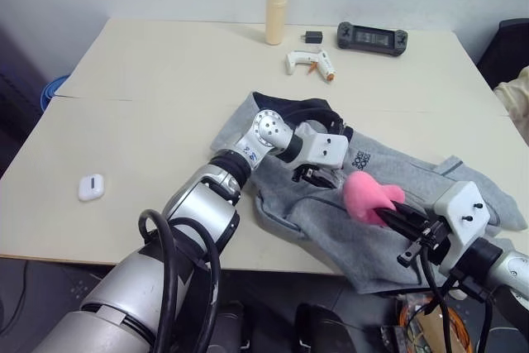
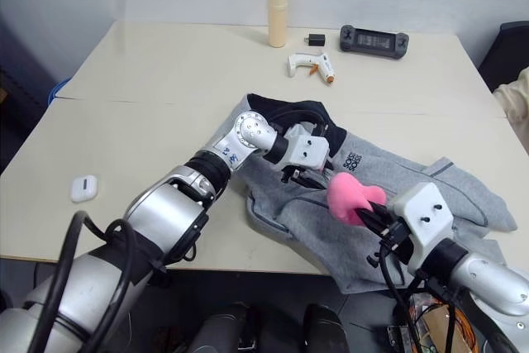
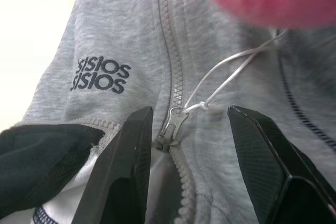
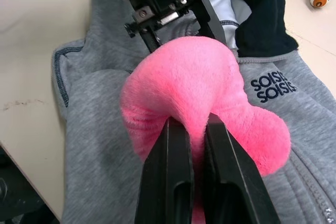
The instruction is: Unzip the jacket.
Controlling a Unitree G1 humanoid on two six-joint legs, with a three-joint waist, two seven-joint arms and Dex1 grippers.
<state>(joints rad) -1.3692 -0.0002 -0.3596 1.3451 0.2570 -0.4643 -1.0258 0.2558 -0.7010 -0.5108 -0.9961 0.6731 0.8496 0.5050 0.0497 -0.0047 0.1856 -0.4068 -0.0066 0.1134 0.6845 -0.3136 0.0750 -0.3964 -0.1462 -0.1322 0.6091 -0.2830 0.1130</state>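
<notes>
1. Jacket (image 1: 397,229) lies flat on table (image 1: 149,105), collar end under L claw (image 3: 184,124), hem end toward R claw (image 4: 189,129).
2. L claw: fingers spread, straddling the zip pull (image 3: 173,124), one finger each side, not touching yet. Pull sits just between the tips, near the collar.
3. White string (image 3: 231,72) runs from pull away from L claw to the pink toy (image 4: 199,93).
4. R claw: pressed tight, pinching the toy, held over jacket just past L claw's tips.
5. Step, my read: lining up grab on pull; zip looks closed below it.
6. Next calls for: L pinch the pull or collar, then drag toward hem. Toy-string pull by R could do same.
</notes>
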